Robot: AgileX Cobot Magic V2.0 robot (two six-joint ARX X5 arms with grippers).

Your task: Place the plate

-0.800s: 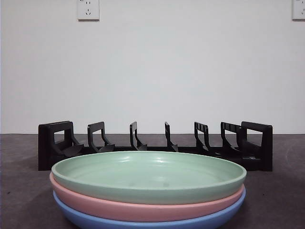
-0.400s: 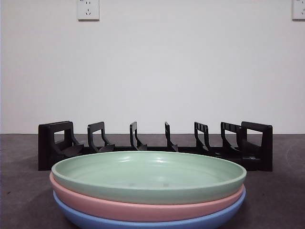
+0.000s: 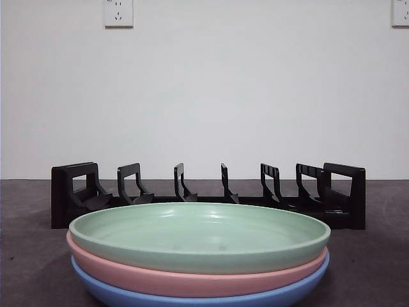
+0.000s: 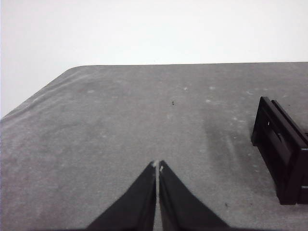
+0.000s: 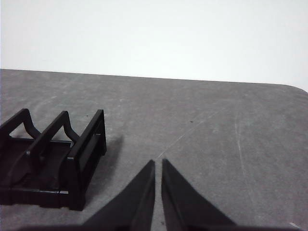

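Three plates are stacked at the front of the table: a green plate (image 3: pixel 199 236) on top, a pink plate (image 3: pixel 192 276) under it and a blue plate (image 3: pixel 198 298) at the bottom. Behind them stands a black plate rack (image 3: pixel 208 195) with several upright dividers and no plate in it. One end of the rack shows in the left wrist view (image 4: pixel 284 149) and the other end in the right wrist view (image 5: pixel 53 159). My left gripper (image 4: pixel 157 166) is shut and empty above bare table. My right gripper (image 5: pixel 158 163) is shut and empty beside the rack's end. Neither gripper shows in the front view.
The grey table (image 3: pixel 377 268) runs back to a white wall with two sockets (image 3: pixel 118 13). The table's corner edge (image 4: pixel 38 94) shows in the left wrist view.
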